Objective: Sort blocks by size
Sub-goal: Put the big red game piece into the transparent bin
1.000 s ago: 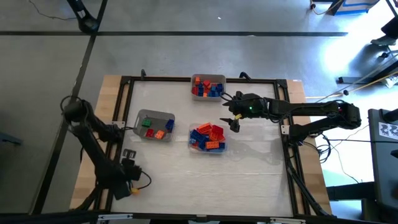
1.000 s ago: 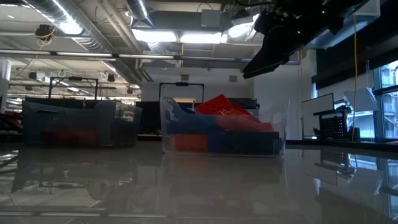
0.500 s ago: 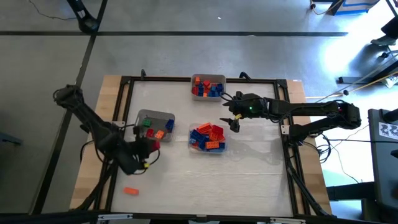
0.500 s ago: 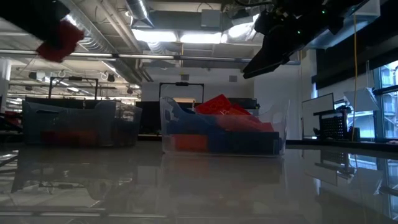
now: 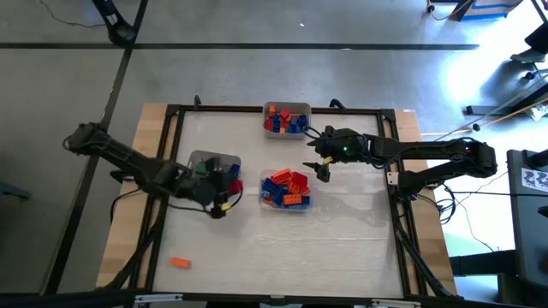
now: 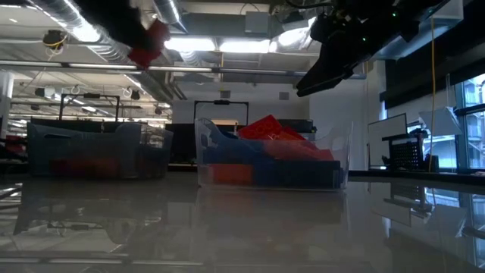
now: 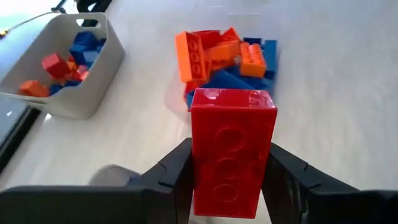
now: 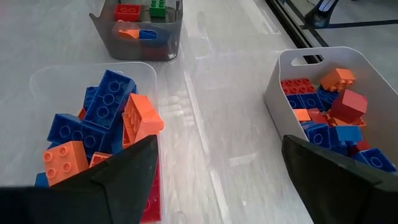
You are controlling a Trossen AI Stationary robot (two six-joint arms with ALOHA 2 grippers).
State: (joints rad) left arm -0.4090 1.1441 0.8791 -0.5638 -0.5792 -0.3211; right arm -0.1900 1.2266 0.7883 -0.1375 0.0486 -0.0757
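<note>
Left tool clamps a red block, long axis along its fingers; right tool wide

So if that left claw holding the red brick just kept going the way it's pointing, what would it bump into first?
Probably the clear tray piled with orange and blue blocks, which lies straight ahead of the left gripper and its red brick; depth is hard to judge.

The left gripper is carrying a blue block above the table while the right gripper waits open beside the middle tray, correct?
Not quite: the block in the left gripper is red, as the left wrist view shows. The rest holds: the right gripper waits open beside the middle tray.
</note>
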